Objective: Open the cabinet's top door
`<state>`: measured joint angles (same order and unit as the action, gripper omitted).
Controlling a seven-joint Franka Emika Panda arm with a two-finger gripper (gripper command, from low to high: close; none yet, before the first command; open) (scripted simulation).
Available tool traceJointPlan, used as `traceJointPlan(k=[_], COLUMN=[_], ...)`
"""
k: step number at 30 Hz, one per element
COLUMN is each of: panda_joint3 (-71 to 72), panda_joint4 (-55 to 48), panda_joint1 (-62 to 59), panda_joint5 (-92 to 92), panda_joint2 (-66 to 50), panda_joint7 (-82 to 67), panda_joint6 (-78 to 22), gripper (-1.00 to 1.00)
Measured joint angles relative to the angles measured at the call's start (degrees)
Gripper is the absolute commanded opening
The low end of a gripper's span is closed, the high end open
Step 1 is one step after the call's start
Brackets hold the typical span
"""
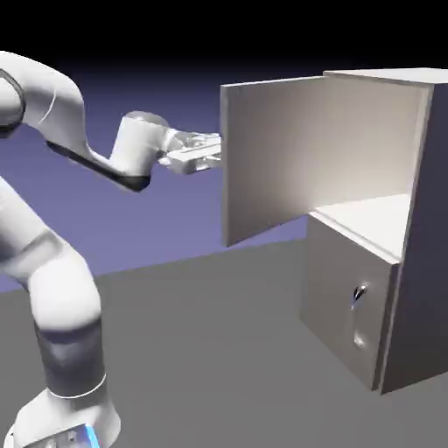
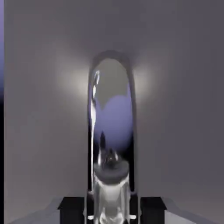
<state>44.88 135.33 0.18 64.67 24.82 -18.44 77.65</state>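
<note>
The grey cabinet (image 1: pixel 420 219) stands at the right of the exterior view. Its top door (image 1: pixel 271 157) is swung wide open toward the arm, and the white inside shelf (image 1: pixel 367 214) shows. My gripper (image 1: pixel 214 150) sits at the door's free edge, on the side turned away from the camera. In the hand view the long shiny silver handle (image 2: pixel 111 113) runs up the middle against the grey door panel (image 2: pixel 43 131). Its lower end fills the space between my dark fingertips (image 2: pixel 72 208), and my gripper (image 2: pixel 111 210) is shut on it.
Below the shelf, the shorter lower door (image 1: pixel 346 302) is closed, with its small silver handle (image 1: pixel 359 296). The white arm (image 1: pixel 61 289) rises at the left. Grey table surface (image 1: pixel 219 350) lies between the arm's base and the cabinet.
</note>
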Motion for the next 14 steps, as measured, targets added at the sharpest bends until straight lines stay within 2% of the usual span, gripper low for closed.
traceJointPlan(k=[8,14], panda_joint3=[10.4,13.2], panda_joint4=[-13.3,-22.3], panda_joint1=[-4.3,-2.0], panda_joint5=[-1.5,0.0], panda_joint2=[-15.6,-28.0], panda_joint7=[5.3,10.4], panda_joint6=[-19.8,-33.5], gripper=[-1.00,-1.00])
